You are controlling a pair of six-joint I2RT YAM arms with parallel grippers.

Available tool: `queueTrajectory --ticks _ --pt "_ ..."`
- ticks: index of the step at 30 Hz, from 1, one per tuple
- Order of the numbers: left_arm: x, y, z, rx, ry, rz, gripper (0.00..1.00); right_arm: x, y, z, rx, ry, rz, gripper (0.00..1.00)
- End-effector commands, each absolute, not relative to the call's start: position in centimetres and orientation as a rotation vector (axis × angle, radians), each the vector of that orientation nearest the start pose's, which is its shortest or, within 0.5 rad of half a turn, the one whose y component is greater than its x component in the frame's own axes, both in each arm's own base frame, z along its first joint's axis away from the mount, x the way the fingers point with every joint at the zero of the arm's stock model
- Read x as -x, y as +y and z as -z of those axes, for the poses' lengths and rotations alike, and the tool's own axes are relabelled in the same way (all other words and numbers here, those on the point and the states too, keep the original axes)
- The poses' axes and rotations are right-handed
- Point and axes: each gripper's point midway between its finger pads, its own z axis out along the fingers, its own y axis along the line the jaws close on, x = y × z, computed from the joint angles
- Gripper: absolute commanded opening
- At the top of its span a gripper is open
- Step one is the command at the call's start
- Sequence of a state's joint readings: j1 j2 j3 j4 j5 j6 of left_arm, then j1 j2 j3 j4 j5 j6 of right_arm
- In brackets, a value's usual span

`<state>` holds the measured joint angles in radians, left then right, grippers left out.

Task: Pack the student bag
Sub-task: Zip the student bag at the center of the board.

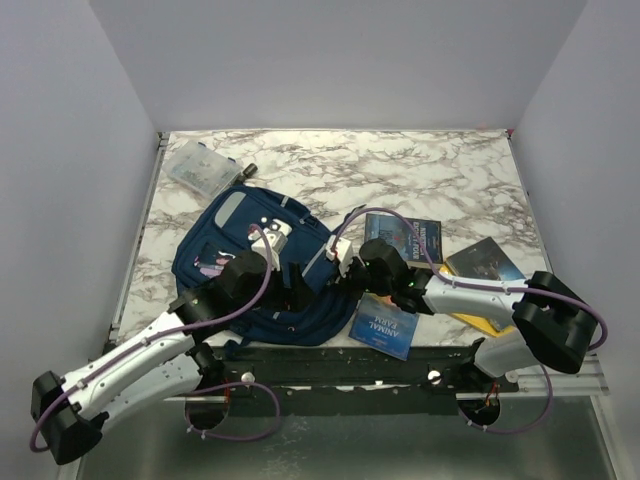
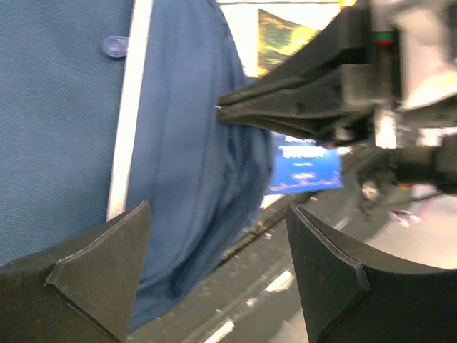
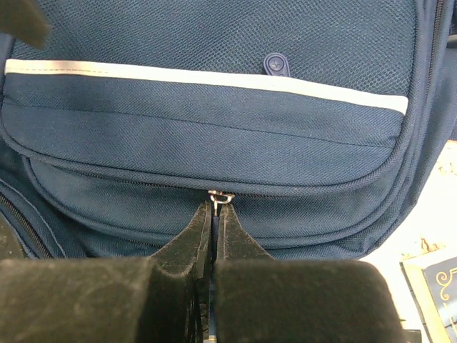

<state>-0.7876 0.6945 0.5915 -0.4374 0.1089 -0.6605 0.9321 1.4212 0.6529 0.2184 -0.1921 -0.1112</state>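
The student bag (image 1: 240,250) lies flat on the marble table, navy with a pale stripe. My right gripper (image 3: 216,209) is shut on the zipper pull (image 3: 221,196) of the bag's (image 3: 214,128) front pocket, whose zip is closed. In the top view the right gripper (image 1: 328,262) reaches the bag from the right. My left gripper (image 2: 218,207) hangs open with nothing between its fingers, beside the bag's (image 2: 178,143) near edge. The top view shows the left gripper (image 1: 296,290) just left of the right one. The right gripper's shut fingers (image 2: 285,100) show in the left wrist view.
A clear plastic box (image 1: 200,167) sits at the back left. Books lie right of the bag: a blue one (image 1: 385,325) at the front edge, a dark one (image 1: 402,238) and another (image 1: 485,262) on something yellow. The table's front rail runs below the bag.
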Motion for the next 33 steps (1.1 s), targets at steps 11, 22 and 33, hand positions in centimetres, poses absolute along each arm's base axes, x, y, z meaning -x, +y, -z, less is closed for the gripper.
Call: queueTrajectory --ticks 11,22,33 --pt "-18.3 -22.0 -11.2 -0.330 2.170 0.461 0.66 -19.3 33.4 -9.9 1.161 1.833 -0.876 0.00" --pt "-18.4 -23.7 -9.3 -0.426 2.246 0.324 0.60 -19.3 33.8 -11.1 1.155 1.835 -0.902 0.00" --pt "-19.2 -20.1 -8.6 -0.386 2.282 0.023 0.22 -19.9 32.8 -10.2 1.152 1.851 -0.824 0.00"
